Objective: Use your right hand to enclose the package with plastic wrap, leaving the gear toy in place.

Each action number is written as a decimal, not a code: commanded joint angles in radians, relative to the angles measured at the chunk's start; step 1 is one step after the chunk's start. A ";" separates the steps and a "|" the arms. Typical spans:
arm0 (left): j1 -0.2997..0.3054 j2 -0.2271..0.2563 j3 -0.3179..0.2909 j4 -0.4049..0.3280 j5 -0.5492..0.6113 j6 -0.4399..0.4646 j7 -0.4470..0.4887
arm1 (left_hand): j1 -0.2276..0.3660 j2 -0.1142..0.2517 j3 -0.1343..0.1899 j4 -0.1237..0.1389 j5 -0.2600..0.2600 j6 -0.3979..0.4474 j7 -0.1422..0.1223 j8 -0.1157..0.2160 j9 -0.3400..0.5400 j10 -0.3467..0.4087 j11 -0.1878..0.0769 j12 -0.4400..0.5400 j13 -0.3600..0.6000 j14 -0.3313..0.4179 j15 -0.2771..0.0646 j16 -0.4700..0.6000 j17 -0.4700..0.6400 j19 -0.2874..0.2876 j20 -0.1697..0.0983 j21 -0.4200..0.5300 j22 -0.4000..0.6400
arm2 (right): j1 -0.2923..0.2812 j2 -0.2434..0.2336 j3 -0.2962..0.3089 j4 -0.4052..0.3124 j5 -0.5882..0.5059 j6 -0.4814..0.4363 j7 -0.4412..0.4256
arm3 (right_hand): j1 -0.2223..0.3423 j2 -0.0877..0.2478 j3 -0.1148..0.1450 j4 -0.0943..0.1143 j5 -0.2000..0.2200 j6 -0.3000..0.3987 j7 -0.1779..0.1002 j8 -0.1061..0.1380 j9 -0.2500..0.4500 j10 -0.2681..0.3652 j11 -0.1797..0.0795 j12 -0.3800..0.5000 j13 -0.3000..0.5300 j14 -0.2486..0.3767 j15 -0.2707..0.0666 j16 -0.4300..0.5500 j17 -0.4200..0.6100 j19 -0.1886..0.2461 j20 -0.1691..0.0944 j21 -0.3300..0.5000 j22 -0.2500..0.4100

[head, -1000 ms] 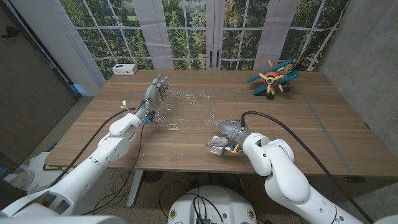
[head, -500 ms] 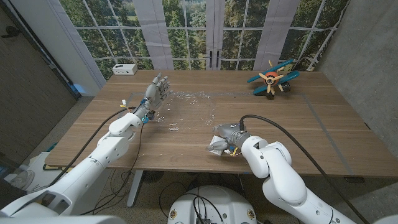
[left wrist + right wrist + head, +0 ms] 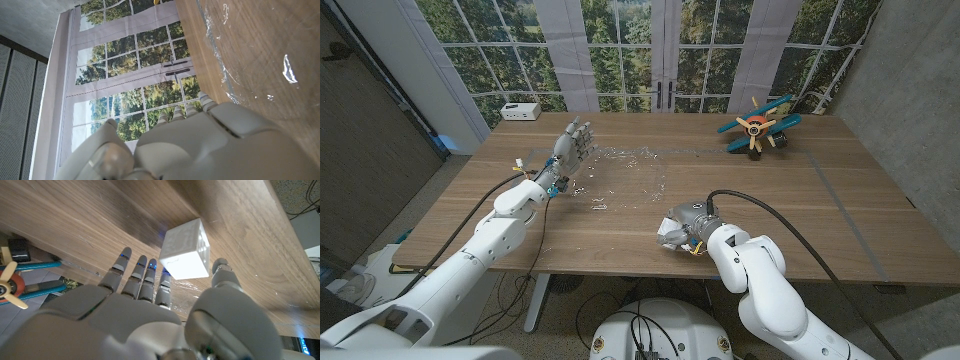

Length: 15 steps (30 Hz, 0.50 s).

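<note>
Wooden table [image 3: 620, 225]: plastic wrap [image 3: 630, 170], toy plane [image 3: 757, 125], white box [image 3: 521, 111].

White box package [image 3: 185, 251] sits near the front edge, upright-ish; crinkly clear plastic wrap [image 3: 625, 175] lies spread out mid-table; blue-orange gear toy [image 3: 757, 125] sits far back.

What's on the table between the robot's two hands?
In the head view, crinkly clear plastic wrap is spread on the wood between the left hand and the right hand. The wood nearest the right hand looks bare.
</note>
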<state>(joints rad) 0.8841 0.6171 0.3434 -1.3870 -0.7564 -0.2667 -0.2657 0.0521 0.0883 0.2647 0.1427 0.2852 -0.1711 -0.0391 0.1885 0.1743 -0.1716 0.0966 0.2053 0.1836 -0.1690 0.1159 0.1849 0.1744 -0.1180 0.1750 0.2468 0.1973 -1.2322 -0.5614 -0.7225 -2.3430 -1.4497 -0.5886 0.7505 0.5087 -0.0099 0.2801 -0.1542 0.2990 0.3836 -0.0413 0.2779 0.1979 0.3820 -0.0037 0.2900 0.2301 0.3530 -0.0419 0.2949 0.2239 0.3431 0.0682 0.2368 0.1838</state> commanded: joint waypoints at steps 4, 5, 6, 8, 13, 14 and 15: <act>-0.003 -0.004 0.002 0.022 -0.010 0.000 -0.020 | 0.009 0.015 -0.005 -0.002 -0.001 -0.089 -0.006 -0.002 0.003 -0.092 0.009 0.001 0.004 -0.078 -0.006 -0.001 0.003 0.002 0.005 0.000 0.006 | -0.048 0.059 -0.002 0.032 -0.067 -0.012 -0.065 | 0.158 0.103 0.035 -0.006 0.011 0.191 -0.020 0.052 0.006 0.179 -0.017 0.095 0.030 0.163 -0.080 0.088 0.058 0.073 -0.037 0.022 0.005; -0.001 -0.004 0.001 0.023 -0.010 -0.001 -0.020 | 0.009 0.015 -0.005 -0.002 -0.001 -0.089 -0.006 -0.003 0.003 -0.092 0.010 0.001 0.004 -0.078 -0.005 -0.001 0.003 0.002 0.005 0.000 0.006 | -0.049 0.061 -0.001 0.033 -0.065 -0.011 -0.073 | 0.204 0.130 0.043 -0.011 0.006 0.234 -0.018 0.065 0.007 0.223 -0.015 0.123 0.040 0.198 -0.077 0.114 0.081 0.077 -0.038 0.022 0.006; 0.001 -0.004 0.000 0.023 -0.011 -0.003 -0.019 | 0.009 0.015 -0.005 -0.002 -0.001 -0.090 -0.006 -0.003 0.003 -0.092 0.010 0.001 0.004 -0.078 -0.006 -0.001 0.003 0.002 0.004 0.000 0.006 | -0.050 0.062 0.000 0.035 -0.064 -0.011 -0.080 | 0.246 0.150 0.044 -0.011 -0.005 0.281 -0.011 0.081 0.011 0.280 -0.008 0.163 0.054 0.232 -0.074 0.143 0.110 0.087 -0.042 0.025 0.007; 0.005 -0.003 -0.003 0.022 -0.014 -0.004 -0.018 | 0.009 0.015 -0.005 -0.001 -0.001 -0.090 -0.007 -0.003 0.003 -0.092 0.010 0.001 0.004 -0.078 -0.006 -0.001 0.003 0.002 0.005 0.000 0.006 | -0.054 0.063 0.005 0.035 -0.045 -0.007 -0.102 | 0.275 0.162 0.044 -0.011 -0.014 0.314 -0.007 0.093 0.014 0.308 -0.002 0.186 0.065 0.256 -0.080 0.165 0.132 0.091 -0.045 0.026 0.007; 0.019 0.001 -0.009 0.014 -0.019 -0.006 -0.014 | 0.009 0.015 -0.006 -0.001 -0.001 -0.090 -0.006 -0.003 0.003 -0.092 0.010 0.001 0.004 -0.078 -0.005 -0.001 0.003 0.002 0.005 -0.001 0.006 | -0.053 0.060 0.009 0.036 -0.029 -0.001 -0.138 | 0.387 0.207 0.068 -0.001 -0.050 0.489 0.004 0.185 0.044 0.452 0.003 0.302 0.123 0.400 -0.108 0.280 0.235 0.140 -0.057 0.048 0.011; 0.021 0.002 -0.010 0.013 -0.019 -0.007 -0.013 | 0.009 0.015 -0.006 -0.001 -0.001 -0.090 -0.006 -0.003 0.003 -0.092 0.011 0.001 0.004 -0.079 -0.006 -0.001 0.003 0.001 0.005 -0.001 0.006 | -0.052 0.061 0.009 0.036 -0.028 -0.001 -0.141 | 0.399 0.207 0.072 0.003 -0.056 0.504 0.012 0.196 0.049 0.467 0.004 0.317 0.132 0.414 -0.107 0.292 0.249 0.144 -0.058 0.050 0.012; 0.022 0.003 -0.011 0.012 -0.018 -0.008 -0.013 | 0.009 0.015 -0.006 -0.001 -0.001 -0.089 -0.006 -0.003 0.003 -0.091 0.011 0.001 0.004 -0.078 -0.005 -0.001 0.003 0.002 0.004 -0.001 0.006 | -0.050 0.061 0.010 0.036 -0.025 0.000 -0.143 | 0.402 0.207 0.073 0.004 -0.057 0.507 0.013 0.199 0.050 0.470 0.004 0.320 0.135 0.416 -0.106 0.294 0.253 0.146 -0.059 0.051 0.012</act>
<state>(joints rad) 0.8887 0.6156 0.3430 -1.3712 -0.7666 -0.2666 -0.2806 0.0521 0.0883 0.2647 0.1427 0.2852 -0.1711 -0.0391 0.1885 0.1743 -0.1757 0.1006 0.2053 0.1836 -0.1690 0.1159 0.1849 0.1745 -0.1180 0.1750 0.2468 0.1973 -1.2733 -0.5125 -0.7219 -2.3149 -1.4972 -0.5962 0.6698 0.7692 0.0738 0.3301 -0.1628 0.2474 0.7318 0.0870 0.4548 0.2364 0.8192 0.0057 0.5797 0.3420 0.7390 -0.0684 0.5666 0.4528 0.4740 0.0124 0.2794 0.1935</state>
